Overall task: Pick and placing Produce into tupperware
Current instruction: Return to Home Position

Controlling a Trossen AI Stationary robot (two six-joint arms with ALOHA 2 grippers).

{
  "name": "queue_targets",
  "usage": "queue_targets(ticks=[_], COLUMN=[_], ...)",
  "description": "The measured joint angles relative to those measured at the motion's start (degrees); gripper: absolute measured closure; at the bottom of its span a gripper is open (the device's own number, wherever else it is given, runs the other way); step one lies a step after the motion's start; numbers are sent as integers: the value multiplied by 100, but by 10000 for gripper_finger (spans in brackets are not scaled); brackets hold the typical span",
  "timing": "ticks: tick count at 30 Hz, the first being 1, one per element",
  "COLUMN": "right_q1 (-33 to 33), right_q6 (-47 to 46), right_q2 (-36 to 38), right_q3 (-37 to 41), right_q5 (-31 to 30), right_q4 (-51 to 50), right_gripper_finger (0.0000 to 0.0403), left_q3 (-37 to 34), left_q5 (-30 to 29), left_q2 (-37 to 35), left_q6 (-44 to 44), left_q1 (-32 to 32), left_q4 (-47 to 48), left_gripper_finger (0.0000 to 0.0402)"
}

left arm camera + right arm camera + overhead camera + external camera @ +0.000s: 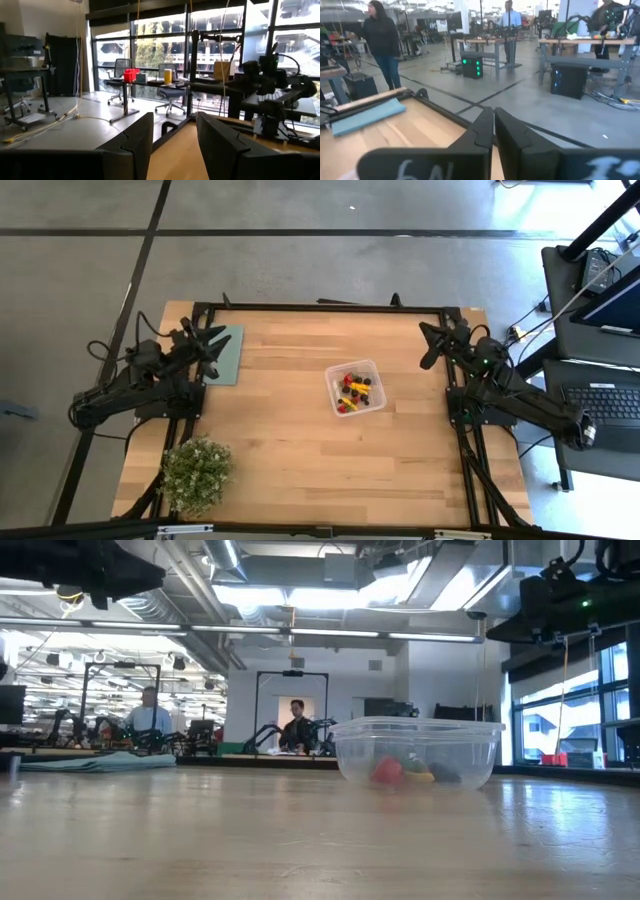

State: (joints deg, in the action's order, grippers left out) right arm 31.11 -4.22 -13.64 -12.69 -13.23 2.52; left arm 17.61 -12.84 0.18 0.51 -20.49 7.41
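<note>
Several produce pieces (352, 392) inside clear tupperware (350, 366), red, yellow, dark

L arm (135, 387) folded back, L gripper (175, 125) fingers apart; R arm (520, 402) folded back, R gripper (493, 114) fingers together

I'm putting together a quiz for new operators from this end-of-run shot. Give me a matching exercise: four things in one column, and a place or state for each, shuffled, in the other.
Column A
1. tupperware
2. potted plant
3. left gripper
4. right gripper

Column B
a. fingers shut, at the table's right edge
b. fingers open, at the table's left edge
c. holds the produce, mid-table
d. stands in a table corner on the left arm's side

Pairs: 1-c, 2-d, 3-b, 4-a
</note>
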Motion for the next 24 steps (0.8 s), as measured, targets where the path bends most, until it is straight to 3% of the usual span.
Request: queue_targets(ticks=[16, 24], right_q1=[0, 0], right_q6=[-152, -457], right_q2=[447, 500], right_q3=[9, 944], right_q5=[0, -26], right_q4=[-724, 654], right_gripper_finger=[382, 382], left_q3=[-181, -826], left_q5=[-39, -39], left_q2=[-2, -4], left_q6=[-320, -471], left_q1=[0, 2], left_q4=[159, -529], left_gripper_finger=[259, 259])
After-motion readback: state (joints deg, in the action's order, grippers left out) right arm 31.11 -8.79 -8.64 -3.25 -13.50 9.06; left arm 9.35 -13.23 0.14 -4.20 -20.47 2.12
